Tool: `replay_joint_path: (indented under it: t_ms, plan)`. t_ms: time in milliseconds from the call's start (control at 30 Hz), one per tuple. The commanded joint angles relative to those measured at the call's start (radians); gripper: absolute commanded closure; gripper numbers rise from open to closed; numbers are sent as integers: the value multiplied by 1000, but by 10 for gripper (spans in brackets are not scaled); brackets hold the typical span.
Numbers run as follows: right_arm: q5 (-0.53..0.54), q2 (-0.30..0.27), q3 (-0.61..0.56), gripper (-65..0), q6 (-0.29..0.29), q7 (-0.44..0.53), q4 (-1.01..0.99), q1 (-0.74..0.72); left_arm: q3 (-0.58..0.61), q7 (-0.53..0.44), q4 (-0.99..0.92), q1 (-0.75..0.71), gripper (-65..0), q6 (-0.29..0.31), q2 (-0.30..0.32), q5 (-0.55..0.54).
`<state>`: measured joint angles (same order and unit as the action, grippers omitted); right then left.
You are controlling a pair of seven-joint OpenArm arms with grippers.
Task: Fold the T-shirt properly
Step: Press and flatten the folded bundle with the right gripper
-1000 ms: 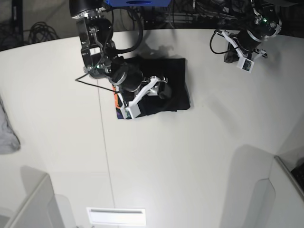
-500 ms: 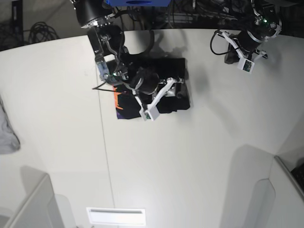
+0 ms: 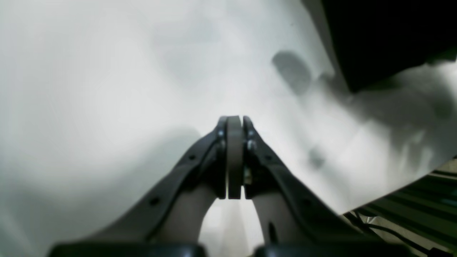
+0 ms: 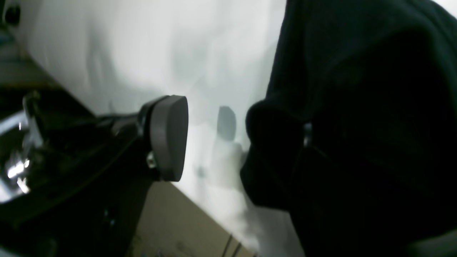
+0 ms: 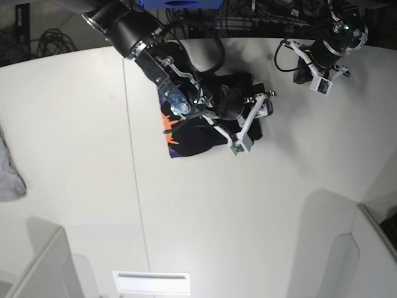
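Cloth of black T-shirt (image 5: 197, 133), rumpled, orange print along edge.

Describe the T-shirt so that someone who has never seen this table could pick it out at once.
Look at the far middle of the white table, under the arm that reaches in from the top left. The T-shirt is the folded black bundle there, with the right gripper at its right edge. Its orange print on the left edge sets it apart from the grey cloth at the table's left rim.
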<state>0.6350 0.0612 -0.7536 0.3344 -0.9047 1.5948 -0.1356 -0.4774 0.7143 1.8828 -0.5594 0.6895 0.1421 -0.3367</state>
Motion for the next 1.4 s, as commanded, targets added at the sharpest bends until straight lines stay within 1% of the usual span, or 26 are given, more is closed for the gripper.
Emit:
replay_joint_path:
  t_ms: [0, 67, 100, 200, 267, 367, 400, 433, 500, 533, 567, 600, 667, 700, 733, 833, 967, 1067, 1100, 1200, 1267, 1367]
  plan:
    - [12, 13, -13, -362, 32, 0, 19, -31, -7, -22, 14, -1, 0, 9, 9, -12]
    - [12, 13, -39, -362, 90, -12, 31, -45, -7, -22, 14, 9, 0, 9, 9, -12]
    - [12, 12, -51, -362, 102, -14, 48, -52, -7, -22, 10, 14, 0, 9, 9, -11]
    - [12, 7, -73, -362, 104, -18, 112, -58, -8, -22, -29, 20, 0, 9, 9, -11]
    - [12, 6, -74, -362, 105, -32, 155, -58, -37, -22, -47, 28, 0, 9, 7, -11]
    - [12, 6, -68, -362, 107, -109, 201, -62, -106, -22, -75, 31, 0, 9, 7, -12]
    - [12, 4, -67, -362, 107, -121, 226, -62, -134, -22, -85, 32, 0, 9, 9, -12]
    - [10, -8, -63, -360, 108, -127, 256, -60, -169, -22, -93, 34, 0, 9, 9, -12]
    - [10, -54, -63, -357, 110, -103, 321, -58, -237, -22, -111, 45, 0, 9, 9, -12]
    - [10, -83, -59, -338, 110, -81, 347, -55, -278, -22, -125, 49, 0, 9, 7, -12]
    - [10, -117, -45, -303, 110, -58, 364, -54, -314, -22, -141, 52, 0, 9, 7, -12]
    - [10, -149, -27, -246, 110, -31, 373, -48, -347, -22, -156, 54, 0, 9, 7, -12]
    - [10, -203, 29, -92, 110, 19, 373, -19, -395, -22, -183, 54, 0, 9, 9, -12]
    - [10, -217, 58, -18, 108, 31, 372, -3, -407, -22, -191, 54, 0, 9, 9, -12]
    - [12, -225, 85, 0, 107, 39, 372, 14, -419, -22, -199, 54, 0, 9, 9, -12]
    - [12, -222, 144, 0, 107, 43, 359, 50, -436, -22, -210, 54, 0, 9, 6, -12]
    - [12, -215, 142, 0, 105, 43, 278, 47, -433, -22, -202, 54, 0, 9, 4, -12]
    - [10, -192, 141, 0, 104, 43, 238, 54, -429, -22, -202, 54, 0, 9, 3, -12]
    - [10, -191, 130, 0, 102, 43, 233, 54, -429, -22, -202, 54, 0, 9, 1, -12]
    - [10, -180, 32, 0, 107, 48, 226, 32, -427, -22, -200, 54, 0, 9, 0, -12]
    - [10, -148, -10, 0, 107, 66, 178, 11, -427, -22, -200, 54, 0, 9, 0, -12]
    - [10, -100, -16, 0, 107, 95, 75, -5, -427, -22, -200, 54, 0, 9, 0, -12]
